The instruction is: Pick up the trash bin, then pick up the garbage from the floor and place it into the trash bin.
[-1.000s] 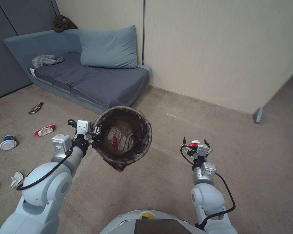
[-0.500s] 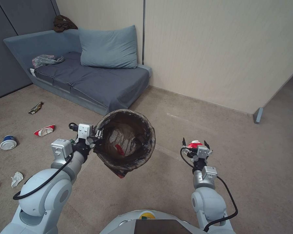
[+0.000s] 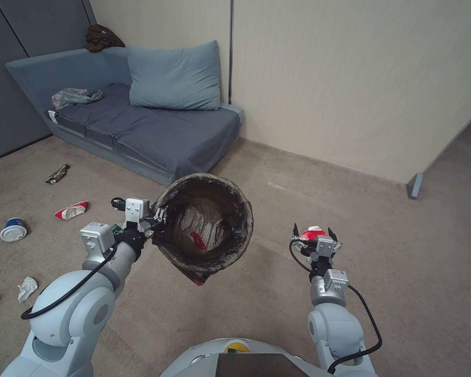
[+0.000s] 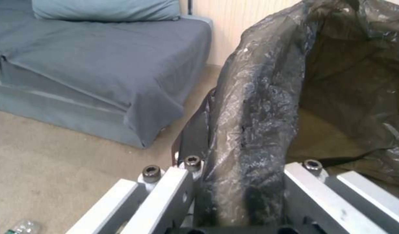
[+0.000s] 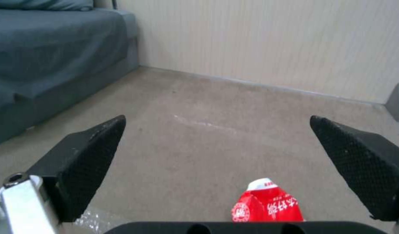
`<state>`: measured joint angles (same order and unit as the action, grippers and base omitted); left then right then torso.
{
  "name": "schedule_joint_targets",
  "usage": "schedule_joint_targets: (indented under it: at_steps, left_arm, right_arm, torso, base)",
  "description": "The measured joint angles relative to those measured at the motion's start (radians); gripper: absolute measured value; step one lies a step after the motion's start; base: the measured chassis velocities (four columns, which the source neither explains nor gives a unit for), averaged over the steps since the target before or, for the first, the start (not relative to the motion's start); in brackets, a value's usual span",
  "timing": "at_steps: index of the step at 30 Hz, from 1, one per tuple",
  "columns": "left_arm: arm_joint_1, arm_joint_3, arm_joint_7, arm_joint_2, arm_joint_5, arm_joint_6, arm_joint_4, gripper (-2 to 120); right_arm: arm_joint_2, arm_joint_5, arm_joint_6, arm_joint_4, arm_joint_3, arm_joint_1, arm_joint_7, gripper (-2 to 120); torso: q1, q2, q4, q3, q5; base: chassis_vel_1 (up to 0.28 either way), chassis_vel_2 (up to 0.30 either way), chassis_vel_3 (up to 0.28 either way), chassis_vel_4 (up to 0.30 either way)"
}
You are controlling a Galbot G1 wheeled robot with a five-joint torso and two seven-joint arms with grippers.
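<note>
head view: left hand [image 3: 154, 219] pinches the trash bin [image 3: 206, 222] rim, red scrap [image 3: 197, 239] inside; right hand [image 3: 313, 233] spread.

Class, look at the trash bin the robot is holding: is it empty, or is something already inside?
Not empty. The trash bin, clamped at its rim by the left gripper, holds a red scrap.

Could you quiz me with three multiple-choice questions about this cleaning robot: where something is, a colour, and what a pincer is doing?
1. Where is the trash bin?
A) on the sofa
B) held up in the air
C) standing on the floor

2. What colour is the crushed cup by the right pincer?
A) red and white
B) green
C) black

3. The right pincer's fingers are:
A) clamped together
B) spread apart
C) gripping the bin

Answers:
1 B, the left pincer grips its rim above the floor.
2 A, red body, white top.
3 B, carpet shows between them.
</note>
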<state>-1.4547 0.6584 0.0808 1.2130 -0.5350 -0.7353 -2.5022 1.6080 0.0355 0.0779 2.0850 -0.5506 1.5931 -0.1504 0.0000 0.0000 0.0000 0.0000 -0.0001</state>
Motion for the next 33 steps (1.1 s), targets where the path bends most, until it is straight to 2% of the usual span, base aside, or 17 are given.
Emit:
schedule_joint_targets:
  at_steps: [33]
  left_arm:
    - [-0.004, 0.005, -0.006, 0.015, 0.025, 0.0, 0.009, 5]
  right_arm:
    - [0.0, -0.023, 0.006, 0.004, -0.008, -0.024, 0.002, 100]
  torso:
    - [0.0, 0.0, 0.0001, 0.0, 0.0]
  base:
    - [0.0, 0.0, 0.0, 0.0]
